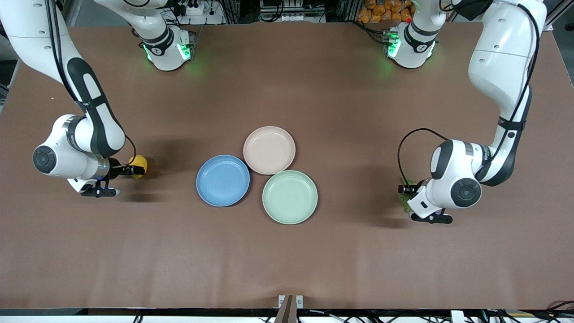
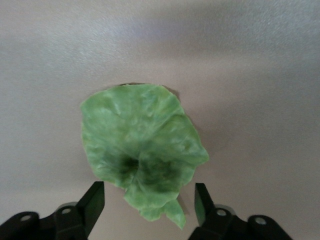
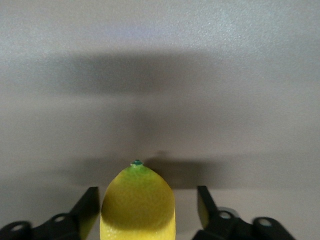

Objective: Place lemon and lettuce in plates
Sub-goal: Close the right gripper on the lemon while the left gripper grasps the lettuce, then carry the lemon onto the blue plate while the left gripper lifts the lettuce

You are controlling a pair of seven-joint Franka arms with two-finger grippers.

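The yellow lemon (image 1: 138, 165) lies on the brown table toward the right arm's end. My right gripper (image 1: 129, 171) is low around it, open, with the lemon (image 3: 138, 205) between its fingers (image 3: 89, 205). The green lettuce (image 1: 405, 198) lies flat on the table toward the left arm's end, mostly hidden under my left arm. My left gripper (image 1: 407, 192) is open just over it, and the leaf's stem end (image 2: 142, 160) sits between the fingers (image 2: 94, 200) with gaps on both sides. The blue plate (image 1: 223, 180) and the beige-pink plate (image 1: 269, 150) sit mid-table, both empty.
A pale mint-green plate (image 1: 289, 196), empty, touches the beige-pink plate and is the one nearest the front camera. Bare brown table (image 1: 341, 148) lies between the plates and each arm.
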